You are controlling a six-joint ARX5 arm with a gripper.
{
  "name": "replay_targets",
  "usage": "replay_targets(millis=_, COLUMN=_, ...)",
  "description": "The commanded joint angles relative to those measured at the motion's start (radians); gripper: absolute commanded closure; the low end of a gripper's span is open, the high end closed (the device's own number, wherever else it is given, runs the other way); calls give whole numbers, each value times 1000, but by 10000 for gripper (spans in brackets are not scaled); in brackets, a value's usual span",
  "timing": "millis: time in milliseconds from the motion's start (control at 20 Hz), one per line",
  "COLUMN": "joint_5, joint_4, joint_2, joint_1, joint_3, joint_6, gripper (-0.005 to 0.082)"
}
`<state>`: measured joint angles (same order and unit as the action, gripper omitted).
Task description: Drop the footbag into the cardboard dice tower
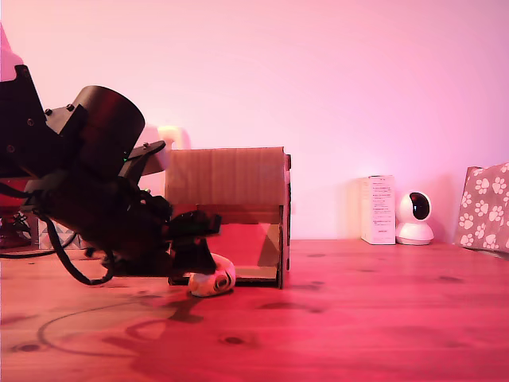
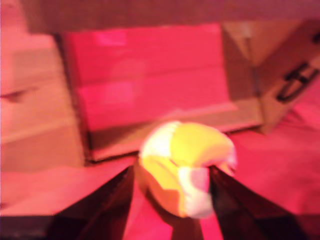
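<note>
Footbag (image 2: 186, 167) is sitting on the wooden table (image 1: 358, 318) at the cardboard dice tower's (image 1: 227, 187) lower opening. Your gripper (image 1: 208, 267) is pinching it between both fingers (image 2: 107, 202) (wrist view is blurred).

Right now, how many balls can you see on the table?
1. The footbag lies on the wooden table just in front of the cardboard dice tower, between the hand's fingers. Others could be hidden behind the arm.

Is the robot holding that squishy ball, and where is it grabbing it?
Yes. The gripper pinches the soft orange, yellow and cream stitched footbag by its two opposite sides, low on the wooden table.
</note>
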<state>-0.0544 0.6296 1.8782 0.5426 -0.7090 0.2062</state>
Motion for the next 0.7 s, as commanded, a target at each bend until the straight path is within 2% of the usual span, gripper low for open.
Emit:
replay_targets(millis=0, joint_5=-18, joint_4=-5, joint_2=14, joint_1=5, joint_3=0, joint_6=-4, gripper=480)
replay_targets(millis=150, joint_5=-31, joint_4=-8, joint_2=14, joint_1=6, joint_3=0, joint_6=-4, gripper=661)
replay_targets(millis=250, joint_5=-56, joint_4=-8, joint_2=13, joint_1=6, joint_3=0, joint_6=-5, gripper=739)
replay_targets(millis=350, joint_5=-88, joint_4=-11, joint_2=6, joint_1=6, joint_3=0, joint_6=-5, gripper=783)
replay_targets(millis=450, joint_5=-137, joint_4=-41, joint_2=-19, joint_1=7, joint_3=0, joint_6=-5, gripper=788)
replay_targets(millis=650, joint_5=-149, joint_4=-179, joint_2=-132, joint_1=7, joint_3=0, joint_6=-7, gripper=788)
